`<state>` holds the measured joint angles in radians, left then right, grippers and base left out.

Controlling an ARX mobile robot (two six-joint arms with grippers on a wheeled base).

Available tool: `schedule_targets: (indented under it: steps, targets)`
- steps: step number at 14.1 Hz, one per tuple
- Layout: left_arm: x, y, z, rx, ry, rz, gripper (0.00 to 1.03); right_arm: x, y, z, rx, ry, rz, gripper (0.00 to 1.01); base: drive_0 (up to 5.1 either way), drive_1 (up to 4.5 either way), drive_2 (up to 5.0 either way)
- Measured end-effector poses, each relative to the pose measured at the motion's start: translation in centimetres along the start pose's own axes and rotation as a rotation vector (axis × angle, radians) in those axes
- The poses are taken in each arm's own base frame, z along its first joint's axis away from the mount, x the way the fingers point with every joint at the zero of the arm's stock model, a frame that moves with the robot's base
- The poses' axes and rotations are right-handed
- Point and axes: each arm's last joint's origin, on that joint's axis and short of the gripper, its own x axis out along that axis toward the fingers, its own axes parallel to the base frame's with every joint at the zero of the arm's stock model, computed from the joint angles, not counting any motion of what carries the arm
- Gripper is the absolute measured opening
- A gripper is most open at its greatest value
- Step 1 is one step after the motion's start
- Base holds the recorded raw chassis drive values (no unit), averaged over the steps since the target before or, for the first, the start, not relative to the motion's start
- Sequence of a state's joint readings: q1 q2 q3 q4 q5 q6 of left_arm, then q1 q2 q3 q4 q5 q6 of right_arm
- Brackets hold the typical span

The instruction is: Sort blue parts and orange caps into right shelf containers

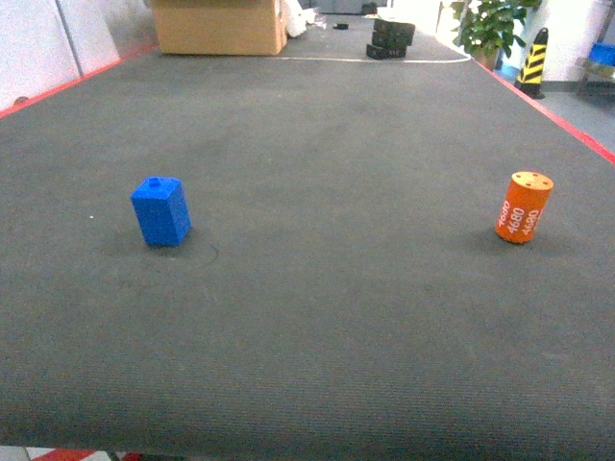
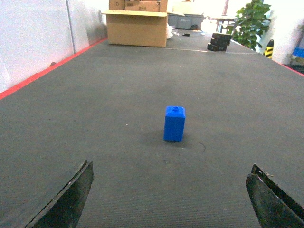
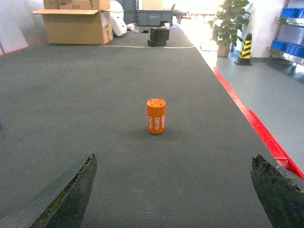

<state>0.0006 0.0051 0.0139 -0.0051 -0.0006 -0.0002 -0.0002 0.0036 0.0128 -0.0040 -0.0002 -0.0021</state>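
While both arms hang back short of their targets, the step in hand looks like the approach to grasp: the blue part (image 1: pixel 160 211) stands upright on the dark mat (image 1: pixel 327 317) at the left of the head view, and the orange cap (image 1: pixel 524 206) stands upright well apart from it at the right, near the red edge strip (image 1: pixel 567 125). Left gripper (image 2: pixel 171 199) has its jaws wide, empty, with the blue part centred ahead between the fingers (image 2: pixel 71 199); right gripper (image 3: pixel 173 199) is likewise spread wide and empty, the orange cap roughly centred ahead, slightly left of middle. To do it well, I'd judge: drive each arm straight forward and low, keep the part centred, close across the flat sides of the blue part and across the round body of the cap below its top, no nudging, since both are small and could tip or roll. Nothing stands between grippers and parts. Far back: a cardboard box (image 1: pixel 219 27), black blocks (image 1: pixel 391 38), a potted plant (image 1: pixel 490 27), a yellow-black post (image 1: pixel 532 60). Shelf with blue crates (image 3: pixel 289 28) shows at the far right edge of all three views, well apart, so the carry will be long.
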Motion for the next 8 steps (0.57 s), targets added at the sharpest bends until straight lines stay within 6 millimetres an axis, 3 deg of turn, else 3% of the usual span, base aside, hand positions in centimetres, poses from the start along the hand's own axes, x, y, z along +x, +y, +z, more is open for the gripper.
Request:
schedule_targets:
  steps: [6,8]
  targets:
    - [0.0,0.0,0.0,0.000,0.000,0.000,0.98,0.0,0.0,0.0,0.000,0.000,0.000,0.98,0.0,0.00,0.0]
    - [0.0,0.0,0.0,0.000,0.000,0.000,0.98,1.0,-0.2,-0.4,-0.004,0.106,-0.053,0.98,0.0,0.00,0.0]
